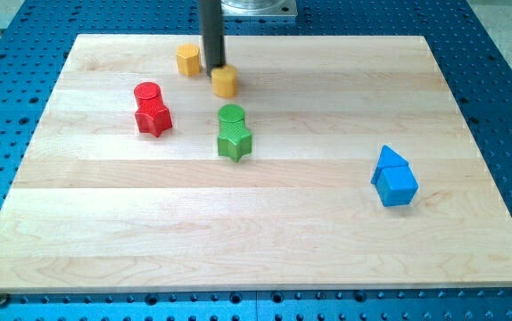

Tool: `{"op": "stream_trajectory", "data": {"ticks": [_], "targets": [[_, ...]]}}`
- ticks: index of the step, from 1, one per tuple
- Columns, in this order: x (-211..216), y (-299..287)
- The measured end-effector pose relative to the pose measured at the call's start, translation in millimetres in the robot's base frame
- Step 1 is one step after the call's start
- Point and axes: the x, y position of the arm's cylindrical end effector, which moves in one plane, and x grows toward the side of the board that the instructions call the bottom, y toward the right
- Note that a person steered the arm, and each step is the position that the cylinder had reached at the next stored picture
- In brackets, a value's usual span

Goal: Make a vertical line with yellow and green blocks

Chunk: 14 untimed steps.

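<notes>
My tip (213,69) touches the upper left side of a yellow block (226,81) near the view's top. A second yellow block (188,60), hexagon-like, lies just to the left of the rod. Below them a green cylinder (231,116) sits against the top of a green star (235,142), the two stacked one above the other in the view. The yellow block at my tip lies a short gap above the green cylinder, nearly in line with it.
A red cylinder (147,92) touches a red star (153,117) at the view's left. Two blue blocks, a triangle-like one (391,160) and a cube (400,187), touch at the right. The wooden board (265,241) sits on a blue perforated table.
</notes>
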Motion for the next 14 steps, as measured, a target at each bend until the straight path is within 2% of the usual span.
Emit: {"op": "stream_trajectory", "data": {"ticks": [1, 2, 3, 4, 5, 6, 7, 8, 9, 11, 12, 13, 14], "targets": [[32, 38], [18, 36], [-30, 9], [44, 11], [39, 19], [16, 42], [87, 135], [116, 85], [82, 65], [62, 49], [62, 15], [34, 21], [35, -49]]}}
